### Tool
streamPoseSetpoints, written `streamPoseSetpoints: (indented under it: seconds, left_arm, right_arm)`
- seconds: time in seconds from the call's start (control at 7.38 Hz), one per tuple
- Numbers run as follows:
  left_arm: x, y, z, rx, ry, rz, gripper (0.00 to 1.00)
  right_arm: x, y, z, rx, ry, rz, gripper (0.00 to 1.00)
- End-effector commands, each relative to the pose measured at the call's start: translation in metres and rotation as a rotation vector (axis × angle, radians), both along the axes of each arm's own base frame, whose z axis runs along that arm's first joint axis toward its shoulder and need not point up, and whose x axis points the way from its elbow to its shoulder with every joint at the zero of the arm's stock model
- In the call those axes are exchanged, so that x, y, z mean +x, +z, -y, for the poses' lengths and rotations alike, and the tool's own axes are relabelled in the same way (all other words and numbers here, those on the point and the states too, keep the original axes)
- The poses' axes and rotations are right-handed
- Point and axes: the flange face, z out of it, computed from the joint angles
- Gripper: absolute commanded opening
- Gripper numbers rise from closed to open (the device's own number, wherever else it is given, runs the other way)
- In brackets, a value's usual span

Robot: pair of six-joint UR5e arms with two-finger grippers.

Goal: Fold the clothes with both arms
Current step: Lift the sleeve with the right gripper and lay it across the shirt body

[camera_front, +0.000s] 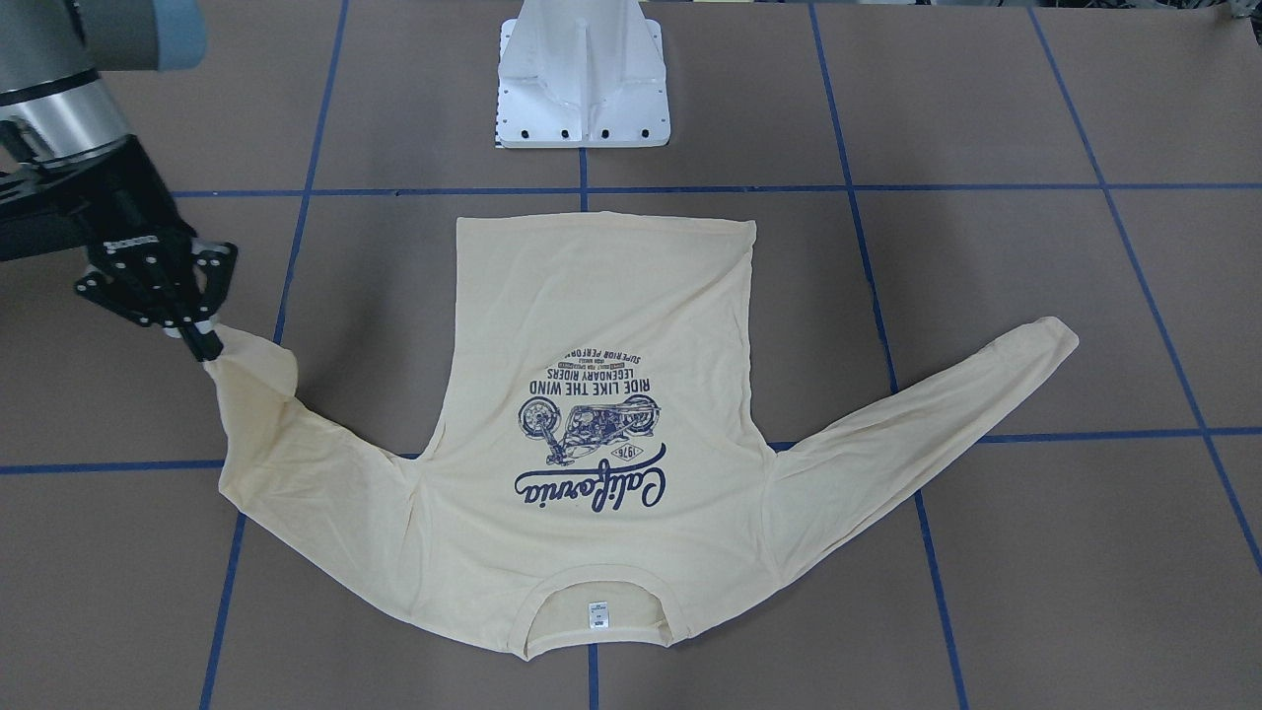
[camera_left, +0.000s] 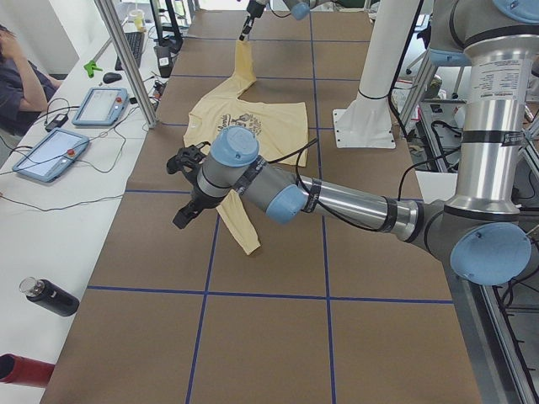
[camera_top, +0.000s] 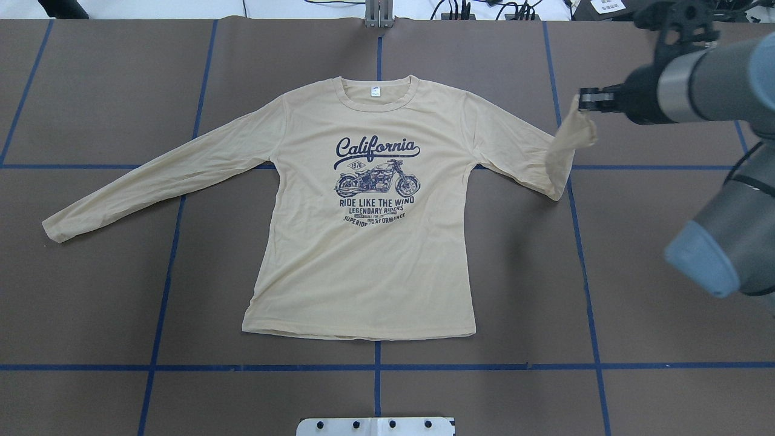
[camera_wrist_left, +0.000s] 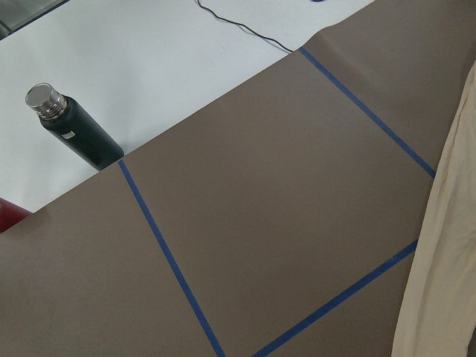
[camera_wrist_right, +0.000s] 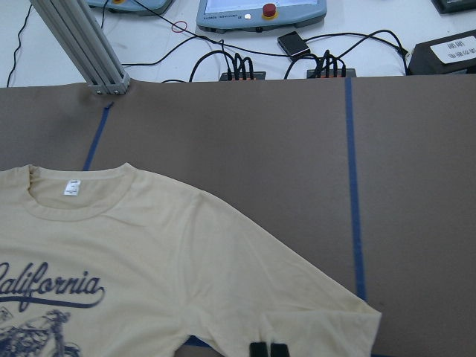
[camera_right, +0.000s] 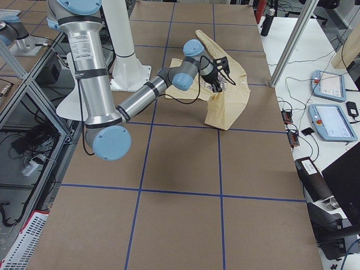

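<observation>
The cream-yellow long-sleeved T-shirt [camera_top: 363, 254] lies flat on the brown table with the navy "California" print up and its collar [camera_top: 376, 100] at the far side. My right gripper [camera_top: 581, 100] is shut on the cuff of one sleeve [camera_top: 566, 142] and holds it lifted and folded back off the table; the same grip shows in the front-facing view, gripper [camera_front: 204, 343]. The other sleeve [camera_top: 151, 181] lies stretched out flat. My left gripper [camera_left: 184, 215] hovers beside that sleeve's cuff [camera_left: 242, 240], seen only from the side, so I cannot tell whether it is open or shut.
The white pedestal base [camera_front: 582, 84] stands at the robot's side of the table. A dark bottle [camera_wrist_left: 74, 130] stands on the white bench past the table's end. Control pendants [camera_left: 50, 153], cables and a metal post [camera_wrist_right: 78, 44] line the operators' side, where a person [camera_left: 17, 80] sits.
</observation>
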Motion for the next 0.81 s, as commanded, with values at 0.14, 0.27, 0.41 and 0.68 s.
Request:
streamPoseSetpoints:
  seconds: [0.14,0.27,0.41,0.68]
  left_arm:
    - [0.000,0.002,0.001,-0.006,-0.002,-0.001,1.00]
    - [0.000,0.001,0.001,-0.004,-0.002,-0.001,1.00]
    - [0.000,0.003,0.001,-0.007,-0.002,-0.001,1.00]
    - [0.000,0.003,0.001,-0.007,-0.002,-0.001,1.00]
  right_arm:
    - [-0.152,-0.148,0.010,-0.052,0.093,0.015,0.00]
    - [-0.199,-0.188,0.018,-0.050,0.167,0.020,0.00]
    - [-0.247,-0.223,0.033,-0.085,0.181,0.011,0.00]
    - [-0.327,-0.296,0.052,-0.162,0.266,-0.008,0.00]
